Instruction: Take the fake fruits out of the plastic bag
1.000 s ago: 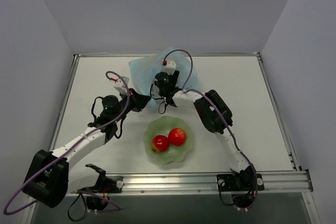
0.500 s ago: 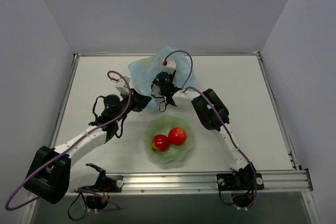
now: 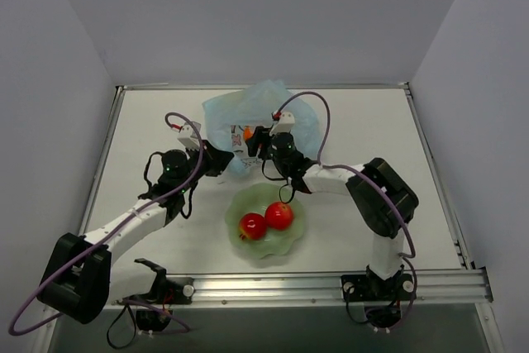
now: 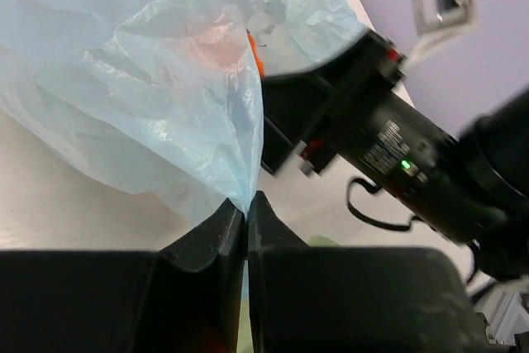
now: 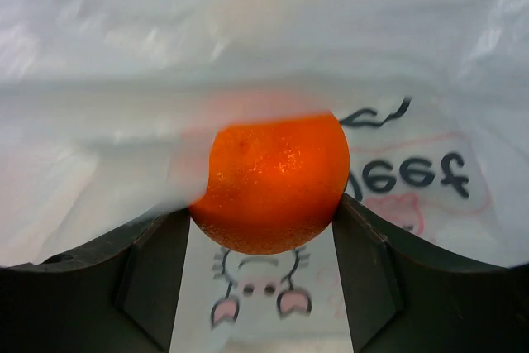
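Our right gripper point(image 5: 264, 241) holds the orange point(image 5: 273, 181) tight between its two fingers, at the mouth of the light-blue plastic bag point(image 3: 263, 103). A thin film covers the upper left of the fruit, and the printed white patch shows just behind it. Our left gripper point(image 4: 246, 219) is closed narrow on a thin edge of the bag, at its near left side. The bag lies by the far edge of the table point(image 3: 388, 130), about in the middle. A red apple point(image 3: 252, 226) and a second red apple point(image 3: 279, 215) lie touching in the pale green bowl point(image 3: 238, 204), near the bag but apart. Bare table surface shows to the right of bag and bowl.
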Robot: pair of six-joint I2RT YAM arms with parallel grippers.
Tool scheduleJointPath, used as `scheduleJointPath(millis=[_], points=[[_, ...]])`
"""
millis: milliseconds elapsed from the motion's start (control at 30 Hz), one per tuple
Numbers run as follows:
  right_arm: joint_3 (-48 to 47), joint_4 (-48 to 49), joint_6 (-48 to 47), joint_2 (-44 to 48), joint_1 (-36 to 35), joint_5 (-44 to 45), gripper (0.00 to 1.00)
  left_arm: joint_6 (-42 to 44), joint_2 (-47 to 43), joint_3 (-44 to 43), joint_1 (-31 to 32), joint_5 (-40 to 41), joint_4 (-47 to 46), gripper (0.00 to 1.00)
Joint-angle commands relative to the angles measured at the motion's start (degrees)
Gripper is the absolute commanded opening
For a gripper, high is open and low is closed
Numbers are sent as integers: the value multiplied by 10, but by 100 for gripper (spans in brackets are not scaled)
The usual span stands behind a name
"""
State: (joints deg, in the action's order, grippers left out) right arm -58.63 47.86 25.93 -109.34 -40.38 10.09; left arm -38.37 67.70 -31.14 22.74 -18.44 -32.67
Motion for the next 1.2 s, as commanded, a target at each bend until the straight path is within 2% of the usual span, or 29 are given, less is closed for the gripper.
scheduleJointPath(millis=[0,133,333,433,633,833,933,967,1067,1167], points=[[54,13,13,73,-22,-46,28,5,-19,-16,-7,10,1,2],[112,-21,3,178,-47,-49,28,8,-13,-16,-9,14,3,2],[178,-128,-26,334,-108,-9,29,4,-1,-16,-24,22,12,2],[213,-159,-12,374,-123,-9,29,0,4,-16,-28,17,8,2],[264,-167,19,384,-158,36,31,0,2,-15,-29,11,7,2],[250,-190,16,357,-183,58,35,1,4,-16,-29,8,4,2],[235,-210,13,352,-191,83,60,1,2,-15,-30,7,4,2],[226,-220,11,352,-191,83,72,1,1,-15,-29,7,5,2],[210,-241,6,359,-194,85,82,1,2,-15,-29,5,3,2],[192,-259,-8,374,-194,95,83,0,4,-15,-29,3,1,2]])
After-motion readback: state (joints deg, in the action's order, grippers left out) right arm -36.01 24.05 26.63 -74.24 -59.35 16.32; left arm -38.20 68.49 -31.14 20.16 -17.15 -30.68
